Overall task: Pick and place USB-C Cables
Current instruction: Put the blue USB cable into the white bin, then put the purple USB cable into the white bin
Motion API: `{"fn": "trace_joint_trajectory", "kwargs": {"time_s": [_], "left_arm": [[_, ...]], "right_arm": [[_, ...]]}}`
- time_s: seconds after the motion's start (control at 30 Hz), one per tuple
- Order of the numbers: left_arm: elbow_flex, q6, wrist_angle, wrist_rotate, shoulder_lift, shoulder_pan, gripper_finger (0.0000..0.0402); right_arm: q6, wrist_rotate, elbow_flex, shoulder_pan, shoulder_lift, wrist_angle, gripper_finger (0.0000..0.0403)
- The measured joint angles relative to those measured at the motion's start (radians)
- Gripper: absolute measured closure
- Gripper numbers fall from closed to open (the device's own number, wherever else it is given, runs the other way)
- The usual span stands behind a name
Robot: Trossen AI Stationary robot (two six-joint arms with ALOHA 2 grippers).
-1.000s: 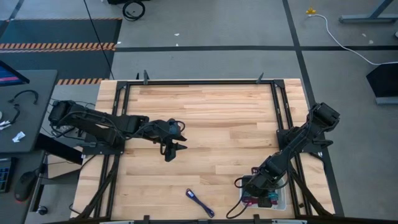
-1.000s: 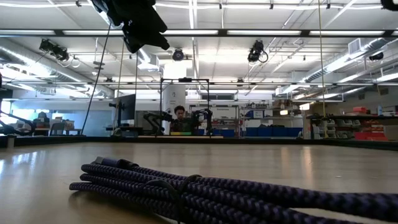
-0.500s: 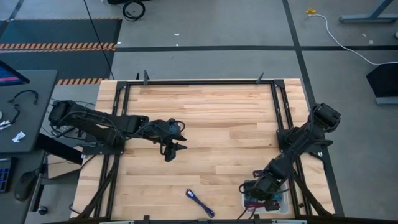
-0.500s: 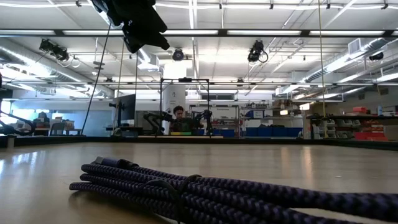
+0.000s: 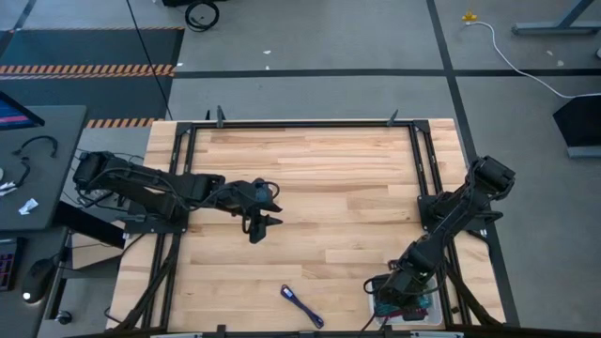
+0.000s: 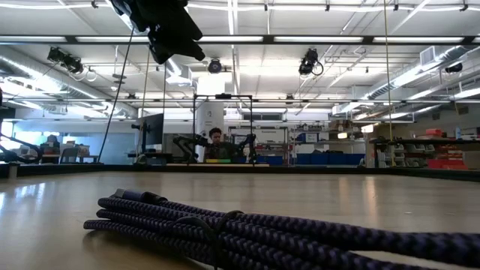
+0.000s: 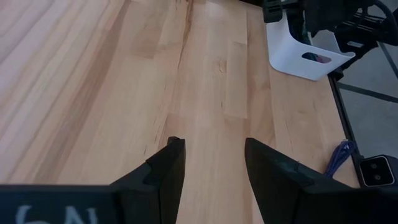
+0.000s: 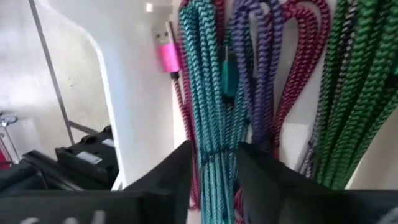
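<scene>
My right gripper [image 5: 401, 293] hangs over the white tray [image 5: 429, 310] at the table's near right corner, pointing steeply down. In the right wrist view its fingers [image 8: 214, 165] stand apart, on either side of a teal cable bundle [image 8: 202, 93] that lies in the tray beside purple [image 8: 255, 68], magenta [image 8: 306, 56] and green [image 8: 354, 87] bundles. A dark blue-purple cable bundle [image 5: 301, 306] lies on the wood near the front edge, large in the low view [image 6: 262, 232]. My left gripper [image 5: 254, 230] hovers open above bare wood, left of centre. My right gripper comes at the teal bundle [image 8: 208, 143] from above, with one finger on each side of it. I cannot tell whether the fingers touch it. The bundle lies in the tray among the other cables.
Black frame rails [image 5: 423, 169] run along the table's sides and far edge. The white tray [image 7: 298, 53] shows beyond my left gripper [image 7: 214, 168], with the blue-purple bundle [image 7: 339, 158] off to one side. Bare wood fills the middle of the table.
My right gripper has shifted a little toward the table's near right corner, farther over the tray.
</scene>
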Motion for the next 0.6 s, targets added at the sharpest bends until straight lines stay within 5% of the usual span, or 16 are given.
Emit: {"fn": "trace_joint_trajectory", "kwargs": {"time_s": [0.2,0.33,0.6], "left_arm": [[0.000,0.000,0.000,0.000,0.000,0.000,0.0230],[0.000,0.000,0.000,0.000,0.000,0.000,0.0230],[0.000,0.001,0.000,0.000,0.000,0.000,0.0230]], "right_arm": [[0.021,-0.035,0.110,-0.009,0.000,-0.153,0.0243],[0.097,0.046,0.226,-0.011,-0.002,-0.242,0.0248],[0.494,0.602,0.391,0.033,-0.003,-0.373,0.0266]]}}
